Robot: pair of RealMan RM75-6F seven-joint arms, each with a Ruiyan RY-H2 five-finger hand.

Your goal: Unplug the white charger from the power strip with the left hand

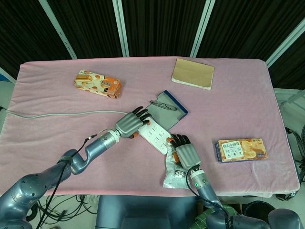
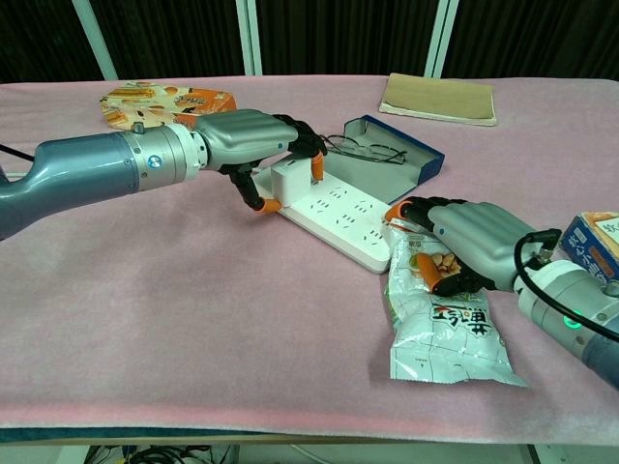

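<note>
A white power strip (image 1: 156, 135) (image 2: 340, 219) lies slantwise in the middle of the pink table. A white charger (image 2: 288, 181) stands plugged into its far left end; in the head view my left hand hides it. My left hand (image 1: 129, 124) (image 2: 247, 140) reaches over that end and pinches the charger between thumb and fingers. My right hand (image 1: 187, 153) (image 2: 466, 244) lies palm down, its fingertips (image 2: 401, 213) on a white snack bag just beside the strip's near right end.
Glasses lie on a blue case (image 1: 177, 104) (image 2: 426, 155) just behind the strip. A tan notebook (image 1: 193, 73) sits at the back right. Orange snack boxes lie at the back left (image 1: 97, 84) and the right (image 1: 240, 150). A grey cable (image 1: 62, 114) runs left.
</note>
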